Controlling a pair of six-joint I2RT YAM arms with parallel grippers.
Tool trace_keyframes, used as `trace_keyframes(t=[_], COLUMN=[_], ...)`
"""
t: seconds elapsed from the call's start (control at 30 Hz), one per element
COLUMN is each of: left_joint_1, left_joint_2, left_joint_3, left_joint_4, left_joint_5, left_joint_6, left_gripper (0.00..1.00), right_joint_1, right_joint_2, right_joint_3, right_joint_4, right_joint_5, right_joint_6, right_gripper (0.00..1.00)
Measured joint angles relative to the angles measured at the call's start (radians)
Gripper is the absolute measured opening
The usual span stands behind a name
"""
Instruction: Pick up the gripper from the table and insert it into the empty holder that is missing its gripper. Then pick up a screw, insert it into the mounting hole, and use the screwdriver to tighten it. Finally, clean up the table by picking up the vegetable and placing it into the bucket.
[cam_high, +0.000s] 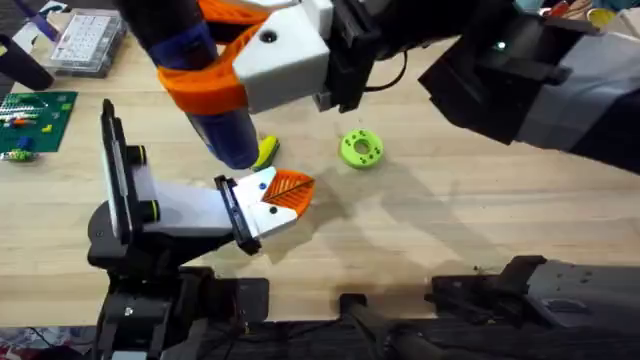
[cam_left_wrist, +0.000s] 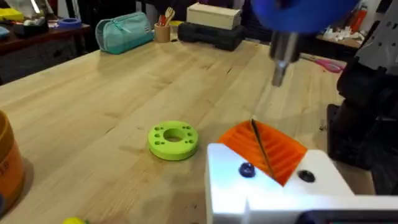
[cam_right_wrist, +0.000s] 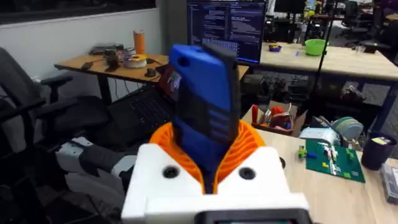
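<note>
While the right gripper (cam_right_wrist: 208, 177) clamps its orange pads on the blue screwdriver (cam_right_wrist: 205, 115), the tool hangs bit-down above the table (cam_high: 450, 230). Its thin dark bit (cam_left_wrist: 278, 73) hovers just over the left gripper (cam_left_wrist: 267, 163), whose orange fingers (cam_left_wrist: 283, 152) lie nearly together, holding nothing. In the overhead view the screwdriver (cam_high: 225, 130) partly covers the yellow vegetable (cam_high: 266, 152). A green disc (cam_high: 361, 148) rests nearby. The orange bucket (cam_left_wrist: 9, 165) sits to the left of the disc (cam_left_wrist: 173, 139) in the left wrist view.
</note>
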Motion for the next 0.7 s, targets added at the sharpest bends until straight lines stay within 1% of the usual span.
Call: trace_keyframes(t=[0.23,0.47,0.7], left_joint_1=[0.000,0.000,0.000], left_joint_2=[0.000,0.000,0.000], left_joint_3=[0.000,0.000,0.000], left_joint_4=[0.000,0.000,0.000], left_joint_5=[0.000,0.000,0.000], left_joint_6=[0.000,0.000,0.000], left_gripper=[0.017,0.017,0.017], right_joint_1=[0.000,0.000,0.000], right_joint_2=[0.000,0.000,0.000], right_joint_3=[-0.016,-0.079,-0.094], right_joint_4=[0.017,0.127,0.130], right_joint_5=[0.002,0.012,0.027], right_joint_6=[0.003,0.034,0.057], right_gripper=[0.049,0.049,0.050])
